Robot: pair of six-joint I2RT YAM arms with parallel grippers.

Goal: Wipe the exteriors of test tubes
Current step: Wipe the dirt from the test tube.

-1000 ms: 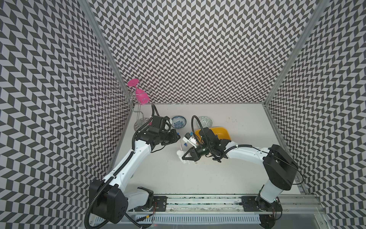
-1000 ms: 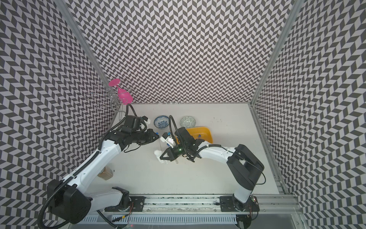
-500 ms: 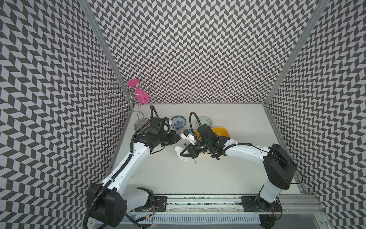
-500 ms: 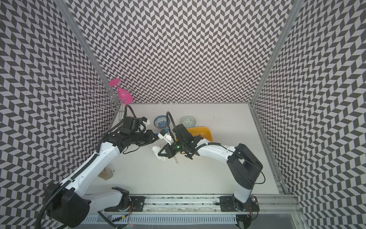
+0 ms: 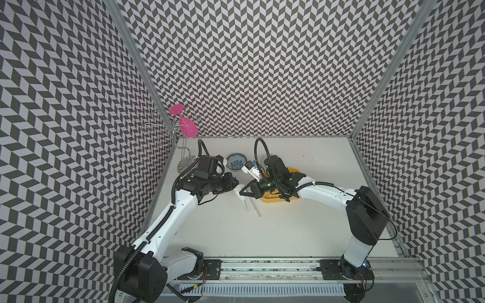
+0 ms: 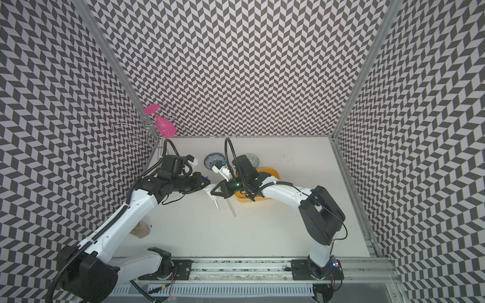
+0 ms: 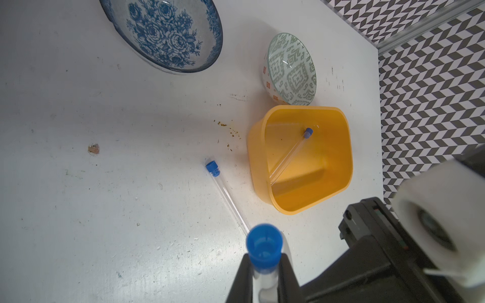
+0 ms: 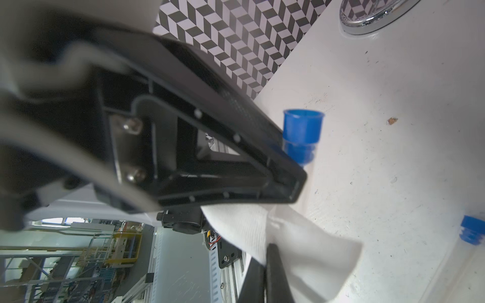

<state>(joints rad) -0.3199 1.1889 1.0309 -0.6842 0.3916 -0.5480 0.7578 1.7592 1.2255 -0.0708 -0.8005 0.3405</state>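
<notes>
In both top views my left pincer and my right pincer meet over the worktop, about midway between its side edges and nearer the far edge. The white tissue sits between them, and the clear lower end of the held test tube slants out beneath it. A second test tube lies flat just beside that end, next to the yellow bin. In the left wrist view my left pincer is clamped on the held tube just under its blue cap, and a third test tube leans inside the bin. In the right wrist view my right pincer is closed flat on the tissue, bunched below my left fingers; the glass is hidden there. My hold is at one end only, so I judge that a hard drag along the tube could slide it out or pull it off its cap. Sideways pressure might snap it, its free end could knock the lying tube, and the thin tissue may slip free.
</notes>
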